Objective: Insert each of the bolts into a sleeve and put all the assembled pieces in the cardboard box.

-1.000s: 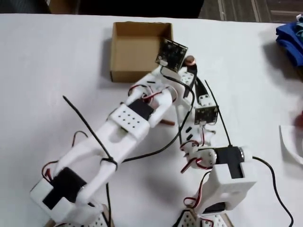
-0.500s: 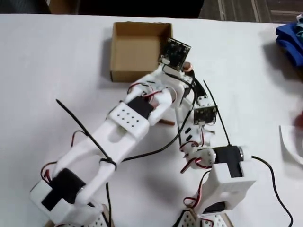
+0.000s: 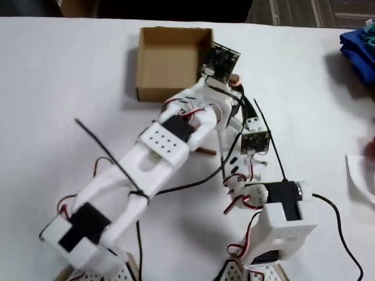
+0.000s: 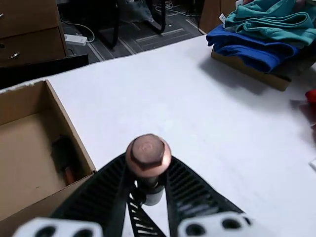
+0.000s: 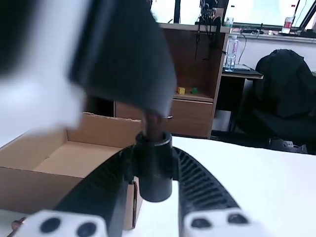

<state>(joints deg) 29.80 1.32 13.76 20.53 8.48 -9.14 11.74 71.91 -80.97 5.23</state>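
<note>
My left gripper (image 4: 148, 165) is shut on a copper bolt (image 4: 148, 153) with a hex head, held upright just right of the cardboard box (image 3: 170, 61). In the high view the bolt (image 3: 235, 78) sits at the tip of the long left arm. Directly beneath it, my right gripper (image 5: 154, 170) is shut on a black sleeve (image 5: 154, 165), and the bolt's shaft (image 5: 154, 122) enters the sleeve's top. A dark assembled piece (image 4: 64, 158) lies inside the box (image 4: 29, 148). A loose copper bolt (image 3: 206, 151) lies on the table between the arms.
Blue and teal folded cloth (image 3: 358, 50) lies at the table's far right edge. A white curved object (image 3: 358, 178) is at the right edge. The two arms cross closely in front of the box; open white table (image 3: 76, 88) spreads to the left.
The left arm has shifted slightly toward the far right, and the bolt dipped and rose a little over the sleeve. The right arm has kept still.
</note>
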